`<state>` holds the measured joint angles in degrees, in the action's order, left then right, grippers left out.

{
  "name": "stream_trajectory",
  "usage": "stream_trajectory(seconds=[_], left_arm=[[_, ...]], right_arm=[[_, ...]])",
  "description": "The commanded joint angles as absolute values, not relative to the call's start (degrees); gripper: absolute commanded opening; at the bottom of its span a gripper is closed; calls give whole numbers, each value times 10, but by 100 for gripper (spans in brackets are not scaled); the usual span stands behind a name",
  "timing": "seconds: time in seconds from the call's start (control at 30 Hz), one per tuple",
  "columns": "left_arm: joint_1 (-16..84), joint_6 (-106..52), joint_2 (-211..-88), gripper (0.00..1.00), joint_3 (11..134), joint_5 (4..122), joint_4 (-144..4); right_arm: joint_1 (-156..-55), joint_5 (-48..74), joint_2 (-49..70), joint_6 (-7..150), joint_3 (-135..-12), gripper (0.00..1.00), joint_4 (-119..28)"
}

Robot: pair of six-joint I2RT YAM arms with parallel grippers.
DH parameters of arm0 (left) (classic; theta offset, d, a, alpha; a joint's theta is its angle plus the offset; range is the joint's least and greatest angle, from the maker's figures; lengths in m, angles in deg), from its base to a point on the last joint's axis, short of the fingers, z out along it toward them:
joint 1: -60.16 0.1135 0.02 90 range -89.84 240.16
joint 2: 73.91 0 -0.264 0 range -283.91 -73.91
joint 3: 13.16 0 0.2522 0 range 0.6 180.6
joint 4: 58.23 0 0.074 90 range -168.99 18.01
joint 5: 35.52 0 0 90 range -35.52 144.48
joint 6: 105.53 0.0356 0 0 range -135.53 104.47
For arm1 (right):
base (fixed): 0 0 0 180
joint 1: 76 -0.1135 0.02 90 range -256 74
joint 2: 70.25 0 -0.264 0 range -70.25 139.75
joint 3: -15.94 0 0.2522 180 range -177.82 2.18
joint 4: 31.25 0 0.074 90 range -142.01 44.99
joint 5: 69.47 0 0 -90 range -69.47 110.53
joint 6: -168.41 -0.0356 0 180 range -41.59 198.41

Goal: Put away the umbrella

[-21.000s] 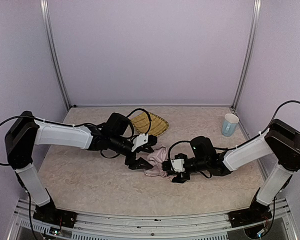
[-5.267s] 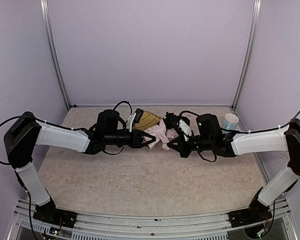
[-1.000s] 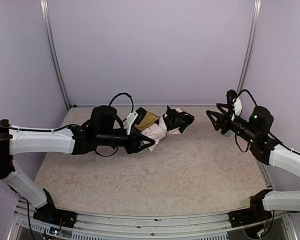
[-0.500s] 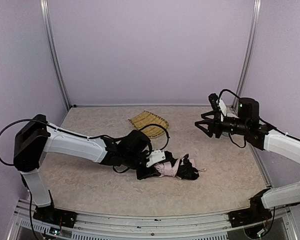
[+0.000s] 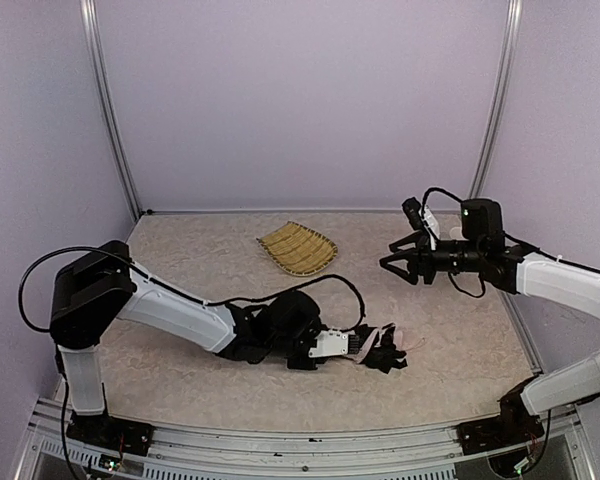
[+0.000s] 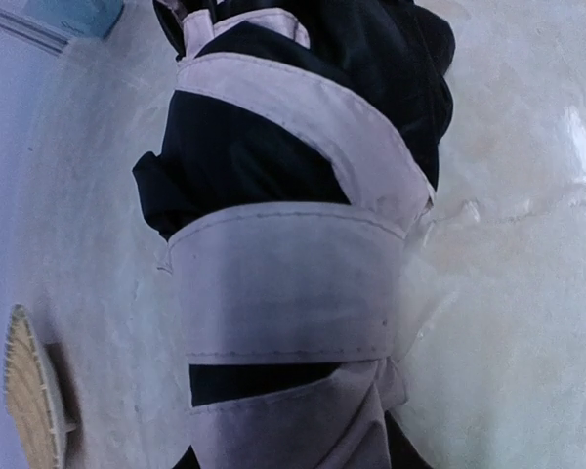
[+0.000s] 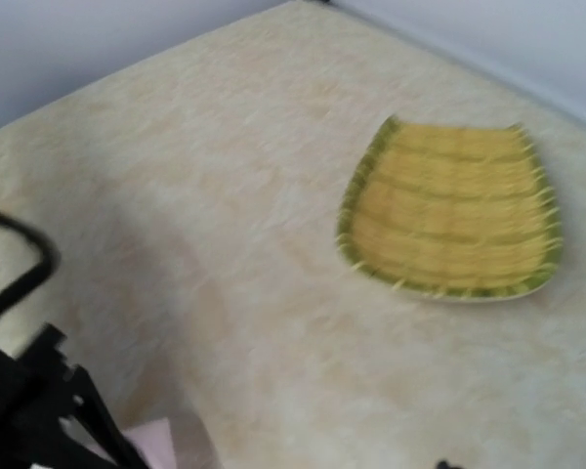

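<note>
The umbrella (image 5: 378, 346) lies as a crumpled bundle of pale pink and black fabric on the table, front of centre. My left gripper (image 5: 332, 345) reaches low along the table and is shut on the bundle's left end. In the left wrist view the umbrella (image 6: 293, 293) fills the frame, with a pink band wrapped round black cloth, and my own fingers are hidden. My right gripper (image 5: 392, 266) hangs open in the air at the right, above and behind the umbrella, with nothing in it. A pink corner of the umbrella (image 7: 151, 440) shows in the right wrist view.
A woven bamboo tray (image 5: 297, 248) lies at the back middle of the table, and the tray (image 7: 449, 220) is also in the right wrist view. The left arm's black cable (image 5: 340, 285) loops above the table. A pale blue object (image 6: 78, 15) sits at the far edge.
The left arm has brought the umbrella down from the back middle to the front of the table and slid it rightward. The right gripper has moved left and lower.
</note>
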<state>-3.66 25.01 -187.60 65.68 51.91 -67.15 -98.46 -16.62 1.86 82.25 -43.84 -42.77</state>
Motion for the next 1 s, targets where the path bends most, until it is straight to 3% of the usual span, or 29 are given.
stream_trajectory(seconds=[0.0,0.1,0.3,0.37,0.4,0.47,0.5,0.53,0.57,0.73,0.97], left_arm=[[-84,409,-1831,0,503,310,-339],[-100,499,-1842,0,470,269,-232],[-121,516,-1882,5,460,262,-196],[-124,501,-1886,12,460,260,-205],[-124,490,-1885,20,460,260,-215],[-124,467,-1882,51,457,261,-230],[-123,456,-1879,62,454,262,-236],[-124,443,-1874,91,454,266,-252],[-124,428,-1868,98,456,272,-277],[-120,290,-1817,99,482,343,-461],[-68,130,-1717,99,471,516,-573]], right_arm=[[-1001,-216,49,843,-458,62,-474],[-1009,-241,91,860,-484,64,-517],[-1093,-211,189,940,-537,77,-637],[-1113,-195,215,953,-546,78,-665],[-1118,-187,223,956,-546,77,-672],[-1121,-171,235,952,-545,78,-672],[-1121,-163,236,950,-544,77,-670],[-1122,-154,237,949,-543,77,-668],[-1123,-145,237,950,-544,77,-665],[-1140,-91,242,966,-546,77,-665],[-1188,-72,287,1007,-572,78,-680]])
